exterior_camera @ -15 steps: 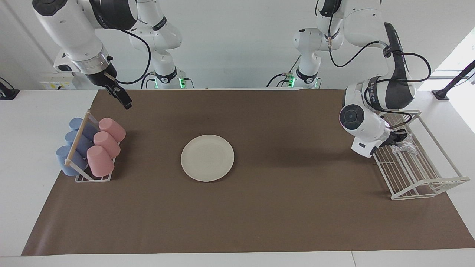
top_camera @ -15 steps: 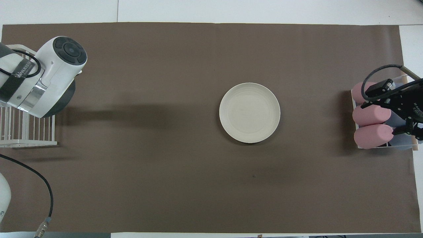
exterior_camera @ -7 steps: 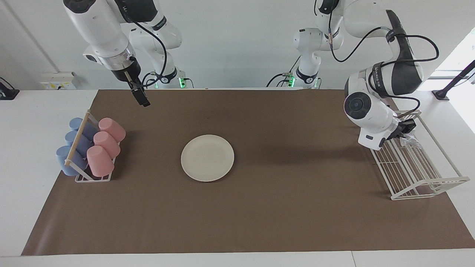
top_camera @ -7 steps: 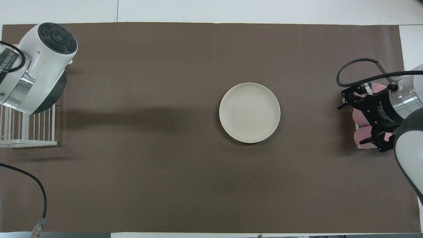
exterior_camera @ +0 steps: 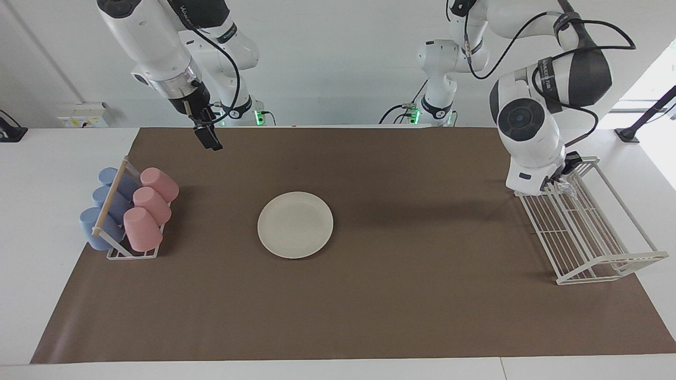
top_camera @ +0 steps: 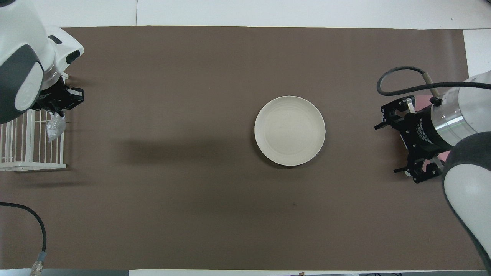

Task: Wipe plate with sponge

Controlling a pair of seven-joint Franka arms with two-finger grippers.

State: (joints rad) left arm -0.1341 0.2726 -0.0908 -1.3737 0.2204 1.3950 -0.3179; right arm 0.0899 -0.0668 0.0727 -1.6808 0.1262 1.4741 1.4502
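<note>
The cream-white plate (exterior_camera: 295,225) (top_camera: 289,130) lies flat on the brown mat near the middle of the table, with nothing on it. My left gripper (exterior_camera: 561,181) (top_camera: 57,112) hangs over the white wire rack's end nearer to the robots, shut on the silvery-grey sponge (exterior_camera: 569,186) (top_camera: 55,128). The sponge dangles below the fingertips, clear of the rack's wires. My right gripper (exterior_camera: 209,139) (top_camera: 388,147) is raised over the mat beside the cup rack, open and holding nothing.
A white wire rack (exterior_camera: 591,237) (top_camera: 23,153) stands at the left arm's end of the mat. A small rack of pink and blue cups (exterior_camera: 127,211) stands at the right arm's end, mostly covered by the right arm in the overhead view.
The left gripper has risen out of the wire rack with the sponge in it. The right gripper has swung from above the cups toward the middle of the table.
</note>
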